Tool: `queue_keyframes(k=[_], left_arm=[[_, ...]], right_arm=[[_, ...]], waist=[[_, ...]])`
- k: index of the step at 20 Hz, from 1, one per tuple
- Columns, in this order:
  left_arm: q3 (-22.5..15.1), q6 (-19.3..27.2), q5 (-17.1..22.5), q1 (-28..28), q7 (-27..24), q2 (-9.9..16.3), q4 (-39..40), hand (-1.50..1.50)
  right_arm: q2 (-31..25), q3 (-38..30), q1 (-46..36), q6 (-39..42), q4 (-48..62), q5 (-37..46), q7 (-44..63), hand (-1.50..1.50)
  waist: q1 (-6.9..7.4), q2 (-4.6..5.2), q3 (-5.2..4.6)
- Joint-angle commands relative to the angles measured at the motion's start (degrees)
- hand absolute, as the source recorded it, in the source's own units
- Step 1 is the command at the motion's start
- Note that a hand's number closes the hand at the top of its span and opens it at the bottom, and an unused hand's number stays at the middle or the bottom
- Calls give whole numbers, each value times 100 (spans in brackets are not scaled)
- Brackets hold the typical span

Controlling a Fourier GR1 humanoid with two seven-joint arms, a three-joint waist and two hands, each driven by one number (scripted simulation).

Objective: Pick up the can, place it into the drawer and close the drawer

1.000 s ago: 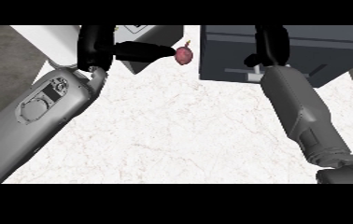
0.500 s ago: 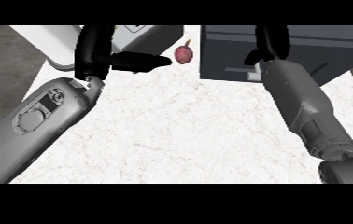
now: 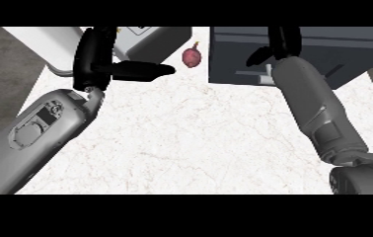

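You are seeing the black left hand (image 3: 109,65) hanging with straight fingers and thumb apart, holding nothing. The black right hand (image 3: 280,43) is reaching over the dark grey drawer box (image 3: 233,53); its fingers cannot be told. No can is showing; a small reddish-purple bulb (image 3: 191,57) is lying just right of the left thumb.
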Motion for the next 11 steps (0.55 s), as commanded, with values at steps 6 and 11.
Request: queue_keyframes(k=[6, 11], left_arm=[[87, 53, -74, 506, -100, 100, -244, -150], [338, -220, -50, 849, -215, 341, -506, -150]], right_arm=[[483, -1388, -474, 986, -326, -1792, -700, -150], [405, -1512, -549, 937, -229, -1949, -721, -150]], waist=[[-52, -102, -16], [-19, -91, -31]])
